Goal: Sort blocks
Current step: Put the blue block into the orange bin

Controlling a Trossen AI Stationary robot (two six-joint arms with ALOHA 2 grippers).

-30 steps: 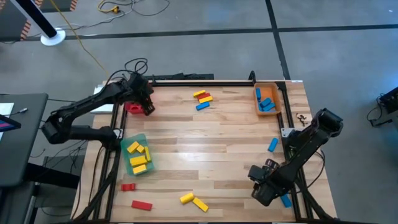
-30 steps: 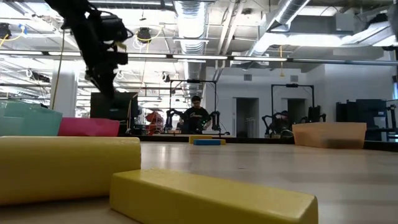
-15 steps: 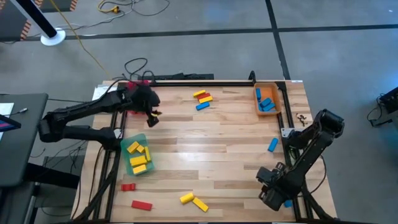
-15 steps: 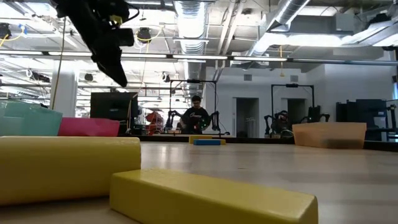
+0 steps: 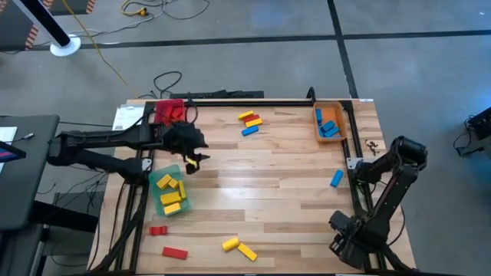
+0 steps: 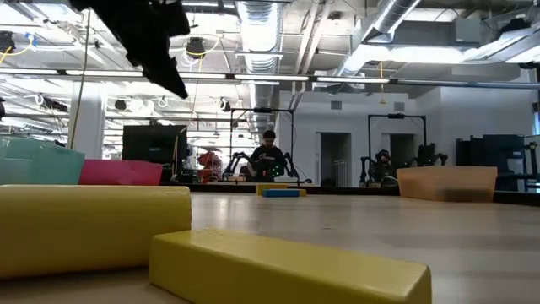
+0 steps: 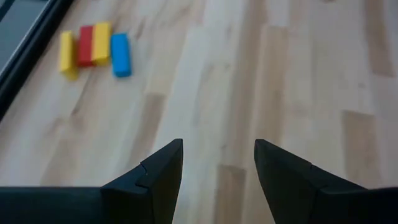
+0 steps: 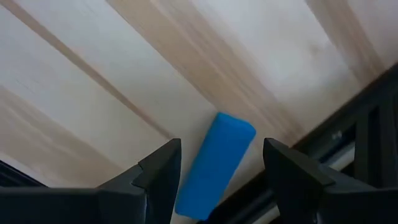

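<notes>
Your left gripper [image 5: 192, 159] has swung away from the red tray [image 5: 168, 112] at upper left toward centre, jaws parted and empty, so that drop looks done. Your right gripper [image 8: 214, 180] has slid to the lower right, fingers spread either side of a blue block [image 8: 215, 163], not yet closed.

Grey concrete floor [image 5: 253, 19], dark seams crossing it. Yellow cable [image 5: 134, 9] and black cable [image 5: 167, 79] loose on floor. White post base [image 5: 65, 46] far left. Low view: open ceiling, ducts [image 6: 261, 21], strip lights [image 6: 253, 78], white walls, person [image 6: 268, 156] at distant bench.
</notes>
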